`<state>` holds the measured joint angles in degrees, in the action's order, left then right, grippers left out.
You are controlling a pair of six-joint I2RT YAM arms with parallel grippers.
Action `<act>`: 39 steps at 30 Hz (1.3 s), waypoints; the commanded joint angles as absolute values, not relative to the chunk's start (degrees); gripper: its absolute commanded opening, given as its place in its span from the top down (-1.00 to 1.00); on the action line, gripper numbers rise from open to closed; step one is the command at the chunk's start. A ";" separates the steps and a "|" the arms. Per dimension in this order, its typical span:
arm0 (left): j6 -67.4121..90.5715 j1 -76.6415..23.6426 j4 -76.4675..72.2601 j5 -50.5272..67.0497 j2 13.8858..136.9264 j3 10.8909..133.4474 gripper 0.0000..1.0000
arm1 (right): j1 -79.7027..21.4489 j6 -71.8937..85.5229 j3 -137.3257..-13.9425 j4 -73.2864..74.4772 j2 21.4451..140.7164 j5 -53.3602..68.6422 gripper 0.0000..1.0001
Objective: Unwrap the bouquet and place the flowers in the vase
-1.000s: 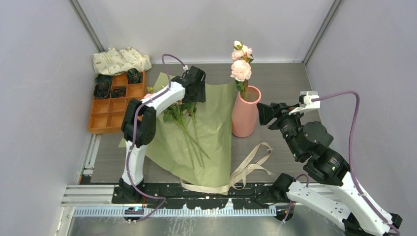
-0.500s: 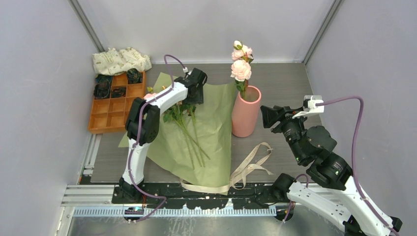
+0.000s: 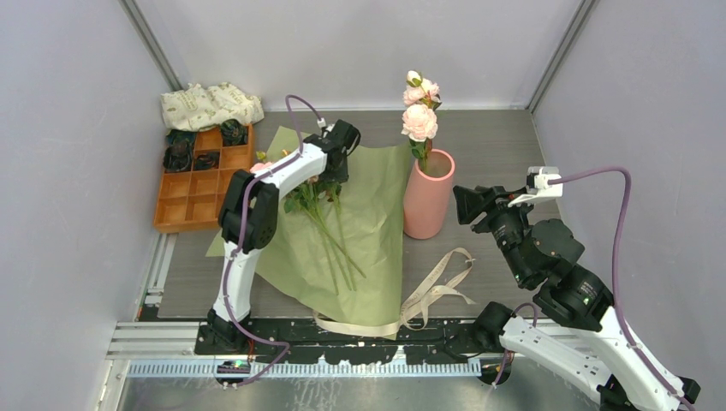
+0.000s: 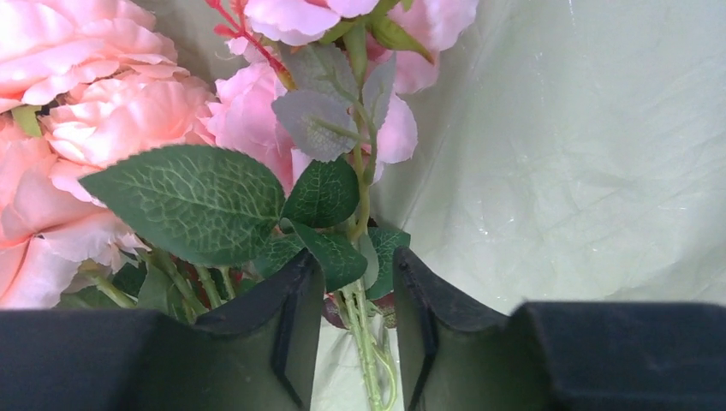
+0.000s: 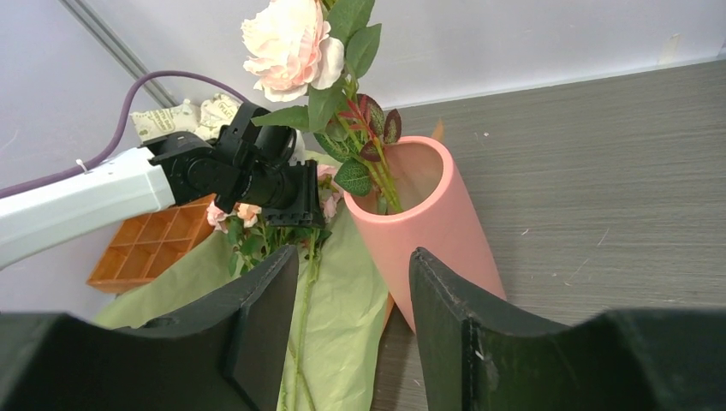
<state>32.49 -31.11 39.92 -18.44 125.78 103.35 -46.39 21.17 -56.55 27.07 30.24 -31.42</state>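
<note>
The bouquet's olive-green paper (image 3: pixel 372 231) lies spread flat on the table, with several pink flowers (image 3: pixel 318 205) on long stems across it. My left gripper (image 3: pixel 337 163) is down over their leafy upper stems. In the left wrist view its jaws (image 4: pixel 355 257) straddle one thin green stem (image 4: pixel 364 338) with a gap on each side, below pink blooms (image 4: pixel 103 120). The salmon-pink vase (image 3: pixel 426 197) stands upright right of the paper and holds pale pink flowers (image 3: pixel 419 120). My right gripper (image 3: pixel 467 204) hovers open just right of the vase (image 5: pixel 432 214), holding nothing.
A beige ribbon (image 3: pixel 437 287) lies loose by the paper's near corner. An orange compartment tray (image 3: pixel 184 201) with dark items sits at the far left, with a cream printed cloth bundle (image 3: pixel 210 104) behind it. Grey walls close in on three sides.
My left gripper's jaws have narrowed around a stem and it shifted slightly toward the flowers. My right gripper drew back a little from the vase, then held still.
</note>
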 commanded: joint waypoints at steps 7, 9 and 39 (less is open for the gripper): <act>31.68 -30.93 39.35 -17.76 127.44 103.86 0.51 | -46.27 22.39 -57.44 25.93 30.22 -31.23 -0.11; 31.68 -30.90 39.00 -17.27 127.38 103.67 0.64 | -46.29 22.54 -57.63 26.01 30.60 -31.07 -0.11; 25.70 -35.19 7.27 6.43 69.69 81.43 0.79 | -46.30 22.89 -60.12 29.76 26.28 -32.49 -0.10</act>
<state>26.55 -33.12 20.38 -2.90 71.57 83.00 -46.39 22.72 -58.78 29.71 26.68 -31.94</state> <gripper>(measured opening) 0.106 0.551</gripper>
